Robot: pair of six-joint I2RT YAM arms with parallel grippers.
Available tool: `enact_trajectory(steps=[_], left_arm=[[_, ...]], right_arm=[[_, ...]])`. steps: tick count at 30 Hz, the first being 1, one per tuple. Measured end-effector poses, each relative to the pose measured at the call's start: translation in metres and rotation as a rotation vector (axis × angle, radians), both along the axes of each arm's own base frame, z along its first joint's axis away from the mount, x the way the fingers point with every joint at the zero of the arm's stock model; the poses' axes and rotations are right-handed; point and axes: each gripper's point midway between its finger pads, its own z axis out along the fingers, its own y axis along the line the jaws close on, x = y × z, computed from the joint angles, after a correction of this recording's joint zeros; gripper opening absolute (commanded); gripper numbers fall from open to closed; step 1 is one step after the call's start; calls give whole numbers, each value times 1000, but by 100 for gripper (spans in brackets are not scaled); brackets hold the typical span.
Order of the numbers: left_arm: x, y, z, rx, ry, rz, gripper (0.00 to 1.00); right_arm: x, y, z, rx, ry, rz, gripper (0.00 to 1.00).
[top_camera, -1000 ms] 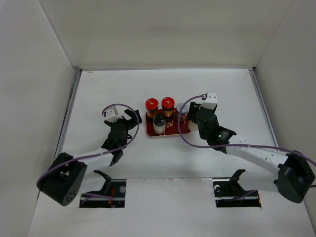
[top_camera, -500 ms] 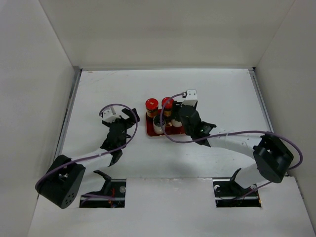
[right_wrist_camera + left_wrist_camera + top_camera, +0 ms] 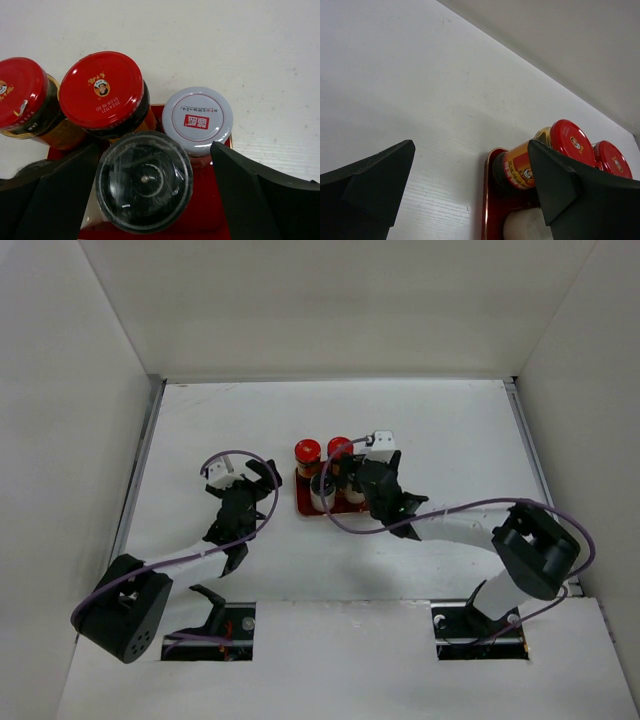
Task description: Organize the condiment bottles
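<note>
All five jars stand on the red tray (image 3: pixel 212 200). In the right wrist view, two red-capped jars (image 3: pixel 102 90) (image 3: pixel 17 92) stand at the back. A pale grey-capped jar (image 3: pixel 197 117) is at the right and two jars with dark glossy lids are in front. My right gripper (image 3: pixel 155 150) is open just above them, with its fingers on either side of the right dark-lidded jar. My left gripper (image 3: pixel 470 155) is open and empty to the left of the tray (image 3: pixel 486 200), facing a red-capped jar (image 3: pixel 560 145).
In the top view the tray (image 3: pixel 303 506) lies mid-table between my left gripper (image 3: pixel 262 480) and my right gripper (image 3: pixel 352 480). White walls close in the table on the left, back and right. Purple cables loop over both arms.
My right gripper has swung left from the tray's right edge to over the jars on the tray. My left arm has barely moved.
</note>
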Motion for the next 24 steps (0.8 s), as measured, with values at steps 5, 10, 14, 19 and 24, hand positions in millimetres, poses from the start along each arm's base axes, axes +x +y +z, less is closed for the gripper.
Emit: enact_trajectory(steps=[5,10,14,19,24], left_arm=[[-1,9,-9,36,54,47,100],[4,16,14,55,71,110,100],[12,4,43,66,82,100,100],[12,-12,62,94,118,62,100],[9,-18,66,120,151,43,100]], right_arm=[[-11,-8,30,44,-52,10,100],[-30,-38,85,160,-166,-17,100],[-41,-84,101,226,-232,-113,100],[-47,-141,75,269,-227,-267,100],[-52,-163,59,344,-212,-334,91]])
